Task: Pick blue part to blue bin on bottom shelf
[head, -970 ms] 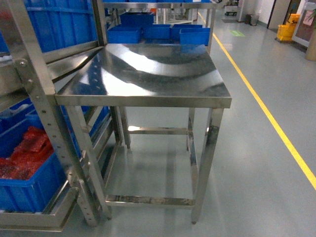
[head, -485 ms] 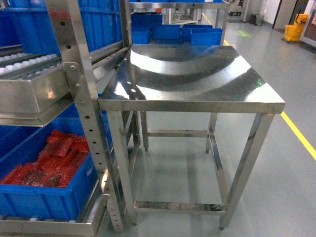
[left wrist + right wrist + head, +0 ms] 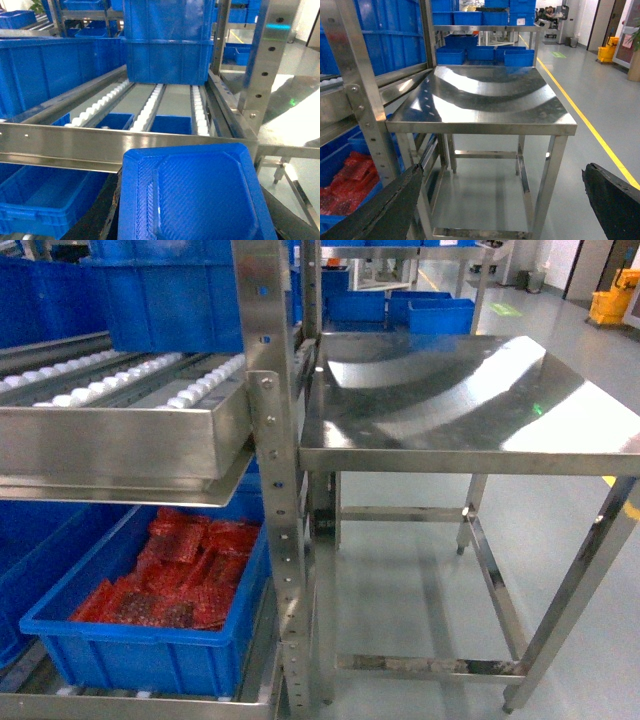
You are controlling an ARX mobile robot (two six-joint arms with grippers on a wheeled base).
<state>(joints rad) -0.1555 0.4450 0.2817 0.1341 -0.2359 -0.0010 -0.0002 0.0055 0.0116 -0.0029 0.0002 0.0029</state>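
A blue part [image 3: 200, 195], a flat ribbed plastic tray, fills the bottom of the left wrist view. My left gripper [image 3: 197, 210] is shut on it, with dark fingers [image 3: 112, 215] showing along its sides. It hangs in front of the rack's steel front rail [image 3: 75, 145]. Below that rail sits a blue bin [image 3: 45, 200]. In the head view the bottom shelf [image 3: 150, 706] carries a blue bin [image 3: 150, 645] holding red bagged parts. My right gripper [image 3: 500, 210] is open and empty, out in front of the steel table [image 3: 485, 125]. Neither gripper appears in the head view.
The rack's upper level [image 3: 130, 430] has white roller rows and large blue crates [image 3: 167, 40]. A perforated steel post [image 3: 275, 470] stands between rack and table [image 3: 470, 430]. More blue bins [image 3: 400, 310] lie beyond the table. A yellow floor line [image 3: 580, 110] runs on the right.
The head view has swung left: the rack and its bin of red parts have come further into view, and the steel table has shifted right.
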